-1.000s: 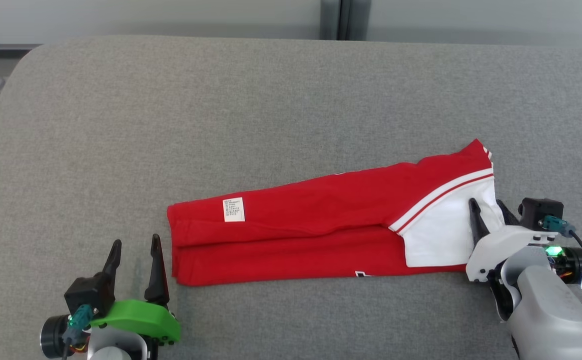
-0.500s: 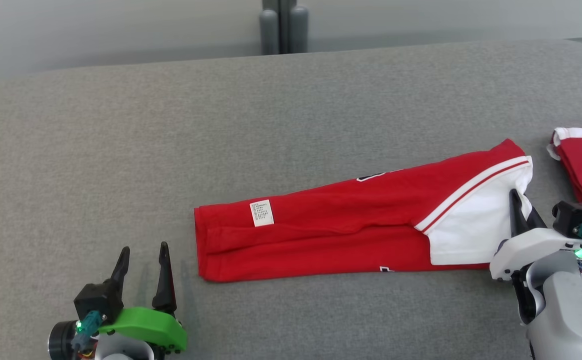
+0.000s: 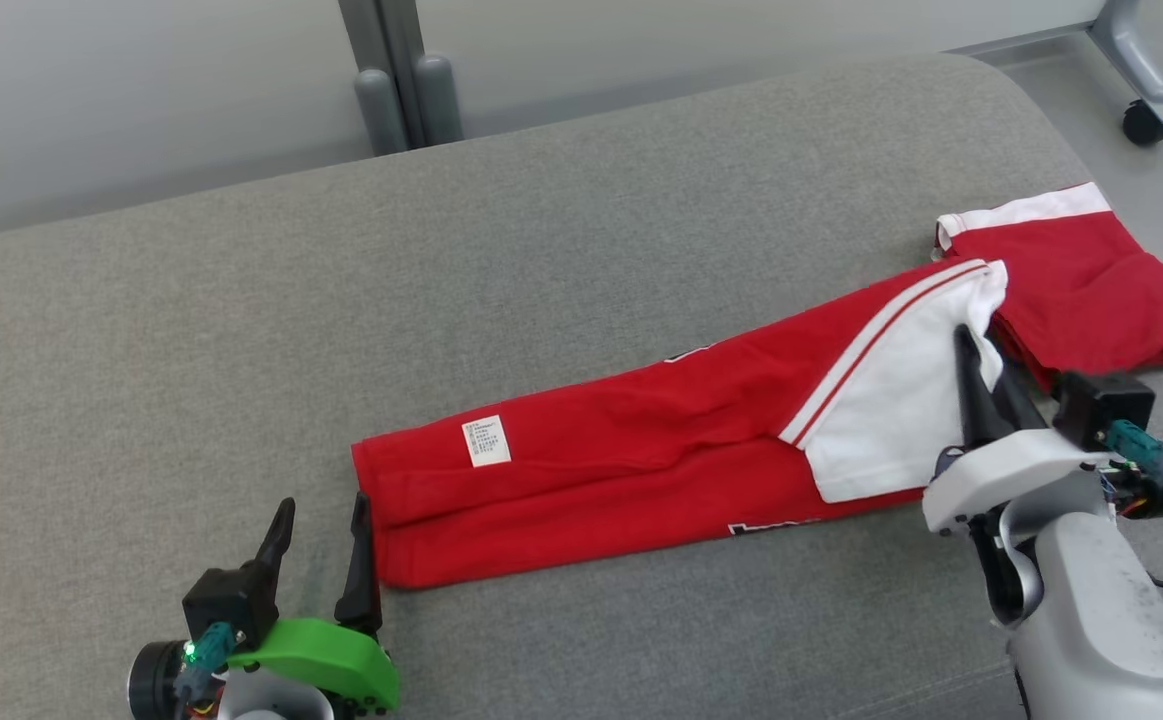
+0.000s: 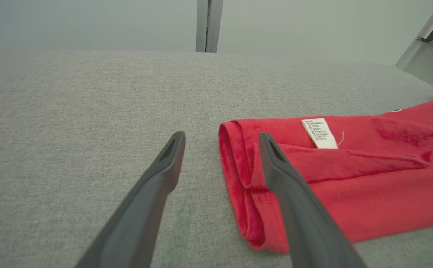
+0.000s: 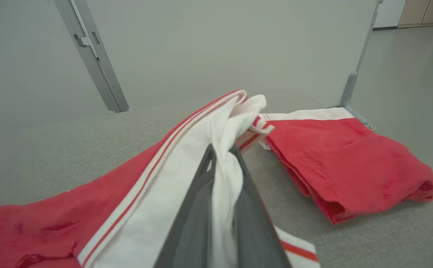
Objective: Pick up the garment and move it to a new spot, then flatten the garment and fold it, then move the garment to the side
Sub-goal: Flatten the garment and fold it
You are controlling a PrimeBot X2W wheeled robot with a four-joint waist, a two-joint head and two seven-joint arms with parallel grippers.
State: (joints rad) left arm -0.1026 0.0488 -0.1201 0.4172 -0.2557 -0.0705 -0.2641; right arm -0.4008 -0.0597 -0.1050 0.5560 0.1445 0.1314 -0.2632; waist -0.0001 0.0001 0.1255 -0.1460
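At the lower left of the head view, the left end effector [image 3: 323, 505] is hovering with its fingers apart, gripping nothing. Its right finger is sitting just beside the near left corner of the garment [image 3: 641, 450]. The garment is lying as a long red strip across the middle of the grey table [image 3: 191, 330], already doubled lengthwise, with a white care label [image 3: 486, 441] showing near its left end.

Toward the right, the strip is ending in a white panel [image 3: 901, 400] edged with stripes. There the right end effector [image 3: 979, 350] is pinching together on a bunched fold of that white cloth. How many layers it is holding is hard to tell. At the far right, a second folded red piece [image 3: 1081, 290] is resting close by the held end.

The folding step seems to be under way, with one end gripped and the other free. Next, the right end effector probably needs to be folding the strip over into a compact bundle, with the left end effector staying open and idle.
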